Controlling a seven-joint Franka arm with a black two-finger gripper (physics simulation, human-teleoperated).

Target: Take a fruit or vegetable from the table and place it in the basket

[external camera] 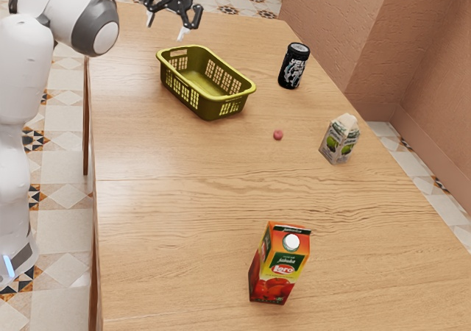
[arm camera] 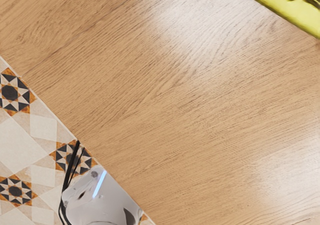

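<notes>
Around the table (external camera: pixel 162 198), see patterned tiles (external camera: pixel 59 232) and a pinkish wall (external camera: pixel 368 37). Hold the fingers (external camera: pixel 183 32) spread and empty, raised near the basket (external camera: pixel 213 111), apart from it. Find the fruit (external camera: pixel 278 134), small, round and red, on the wood between basket and small carton (external camera: pixel 338 140). Spot a black can (external camera: pixel 294 68) upright near the basket, and well apart from it, toward the exterior view's lower edge, a red carton (external camera: pixel 282 261), standing.
</notes>
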